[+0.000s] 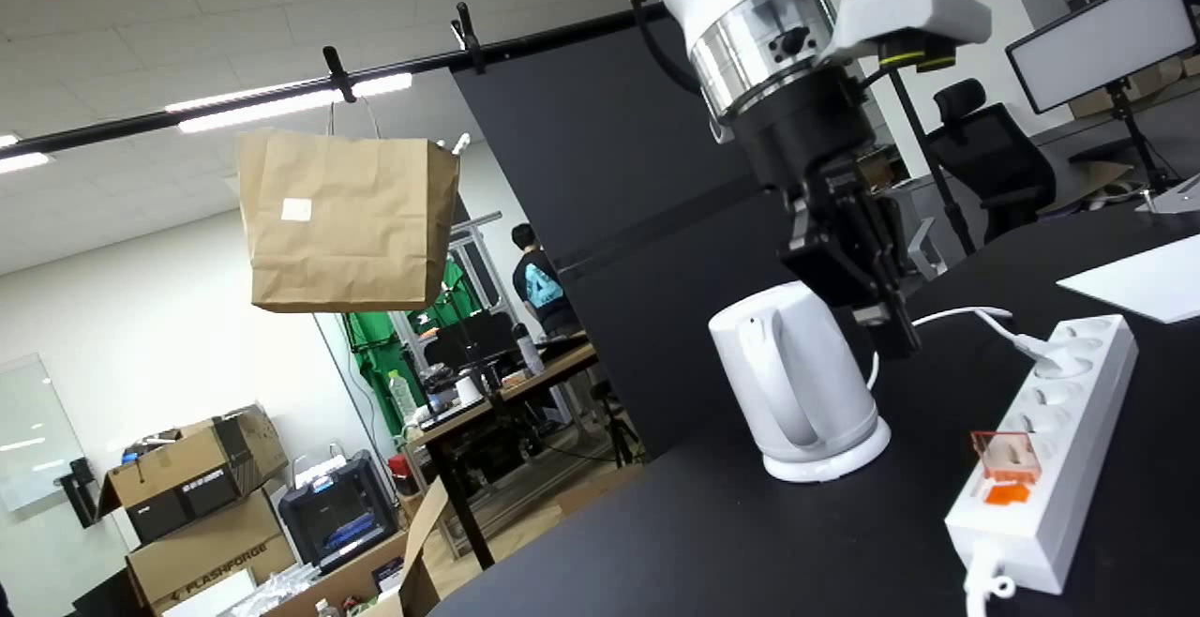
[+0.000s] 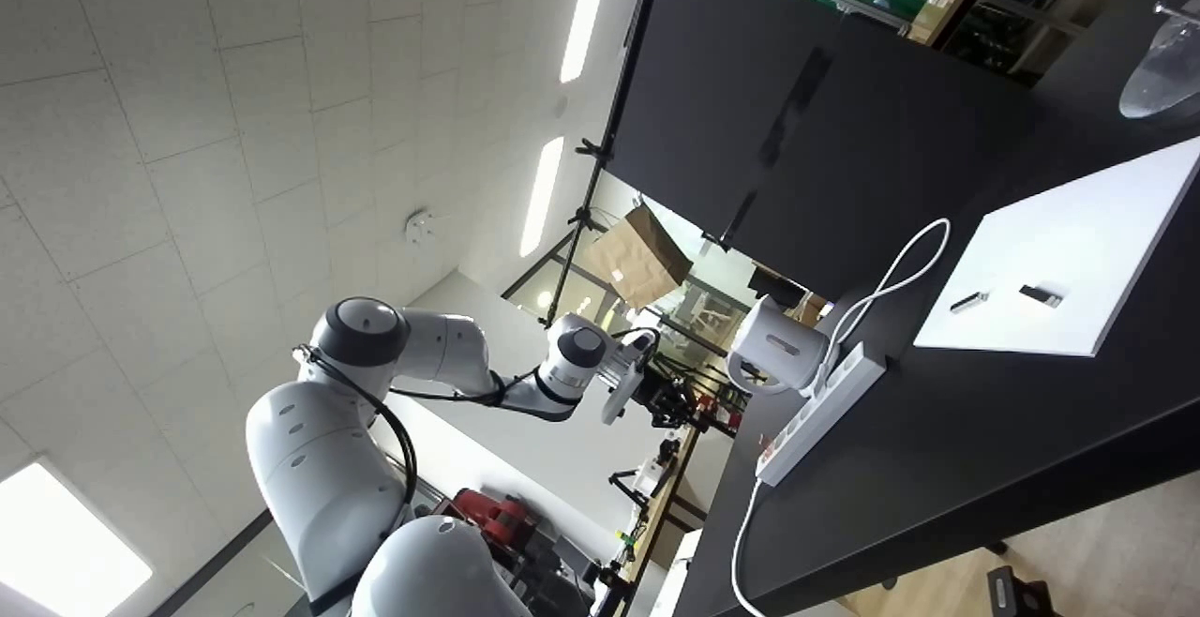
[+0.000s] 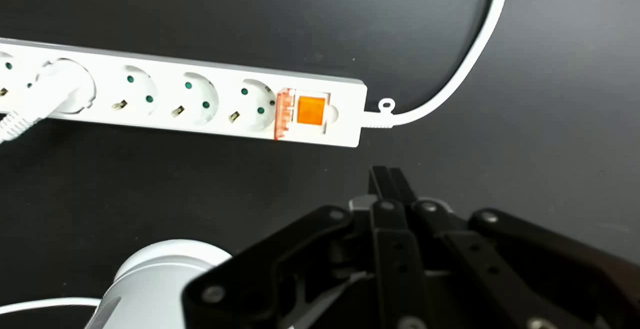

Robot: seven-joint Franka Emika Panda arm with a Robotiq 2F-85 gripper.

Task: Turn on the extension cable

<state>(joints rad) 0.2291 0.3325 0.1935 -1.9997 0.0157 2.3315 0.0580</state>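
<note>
The extension cable is a long white power strip on the black table; it shows in both exterior views and in the wrist view. Its orange switch is at the cord end, also visible in an exterior view. A clear orange-red flap stands raised beside the switch, on the socket side. My gripper is shut with its fingertips together and holds nothing. It hangs above the table, apart from the strip; in the wrist view its tips appear below and right of the switch end. It shows in both exterior views.
A white kettle stands beside the strip, also at the wrist view's lower left. A white plug sits in one socket. The strip's white cord curves away. A white board lies beyond the strip's plug end.
</note>
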